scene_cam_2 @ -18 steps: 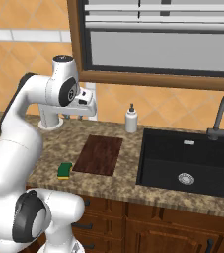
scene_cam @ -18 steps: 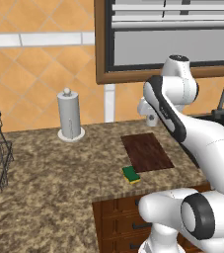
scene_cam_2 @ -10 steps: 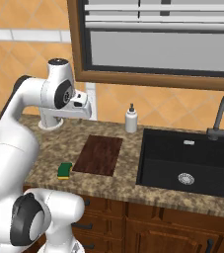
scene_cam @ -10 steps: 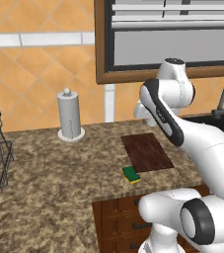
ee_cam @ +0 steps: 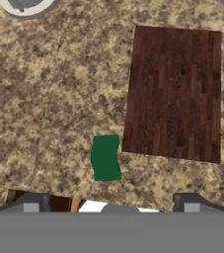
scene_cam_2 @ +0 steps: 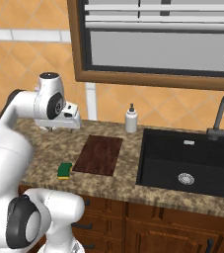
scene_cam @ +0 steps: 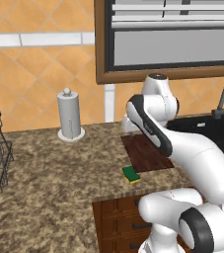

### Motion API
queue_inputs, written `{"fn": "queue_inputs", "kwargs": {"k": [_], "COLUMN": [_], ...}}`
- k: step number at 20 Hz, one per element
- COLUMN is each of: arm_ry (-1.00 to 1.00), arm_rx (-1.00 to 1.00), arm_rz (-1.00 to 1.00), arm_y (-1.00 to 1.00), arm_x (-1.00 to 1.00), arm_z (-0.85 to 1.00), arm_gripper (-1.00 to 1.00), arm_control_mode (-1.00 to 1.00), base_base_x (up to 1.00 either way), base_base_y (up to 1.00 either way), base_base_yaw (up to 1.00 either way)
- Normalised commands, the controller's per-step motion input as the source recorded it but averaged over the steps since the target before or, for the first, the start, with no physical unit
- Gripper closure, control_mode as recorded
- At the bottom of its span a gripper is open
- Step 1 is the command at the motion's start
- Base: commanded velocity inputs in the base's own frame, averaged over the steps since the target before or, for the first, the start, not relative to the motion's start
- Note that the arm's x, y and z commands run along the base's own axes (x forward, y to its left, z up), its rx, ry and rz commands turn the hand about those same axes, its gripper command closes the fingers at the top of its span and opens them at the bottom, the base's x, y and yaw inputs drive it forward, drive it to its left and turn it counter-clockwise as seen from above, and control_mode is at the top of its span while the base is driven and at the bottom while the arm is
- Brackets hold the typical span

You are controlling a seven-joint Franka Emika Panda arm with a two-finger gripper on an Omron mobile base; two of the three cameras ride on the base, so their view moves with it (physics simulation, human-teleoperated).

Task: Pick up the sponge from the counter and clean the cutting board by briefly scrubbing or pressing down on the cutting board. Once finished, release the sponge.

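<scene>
Nearby, sponge (ee_cam: 105,157) lies on counter (ee_cam: 49,99) beside cutting board (ee_cam: 174,93).

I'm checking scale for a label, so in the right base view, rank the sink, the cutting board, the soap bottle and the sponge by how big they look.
Largest to smallest:
1. sink
2. cutting board
3. soap bottle
4. sponge

The last two are close; the bottle stands farther from the camera, so that order is unsure.
</scene>
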Motion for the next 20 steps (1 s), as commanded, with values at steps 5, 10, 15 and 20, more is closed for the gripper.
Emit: {"fn": "queue_inputs", "kwargs": {"k": [5, 10, 15, 20], "arm_ry": [0.06, 0.01, 0.02, 0.02], "arm_rx": [0.00, 0.00, -0.02, -0.01], "arm_rz": [0.00, 0.00, 0.00, 0.00], "arm_y": [0.05, 0.02, 0.14, 0.17], "arm_x": [0.00, 0.00, 0.03, 0.08], "arm_z": [-0.83, -0.69, -0.65, -0.69], "arm_gripper": [-1.00, -1.00, -1.00, -1.00], "arm_control_mode": [-1.00, -1.00, -1.00, -1.00], "base_base_x": [0.00, 0.00, 0.00, 0.00], "base_base_y": [0.00, 0.00, 0.00, 0.00], "base_base_yaw": [0.00, 0.00, 0.00, 0.00]}}
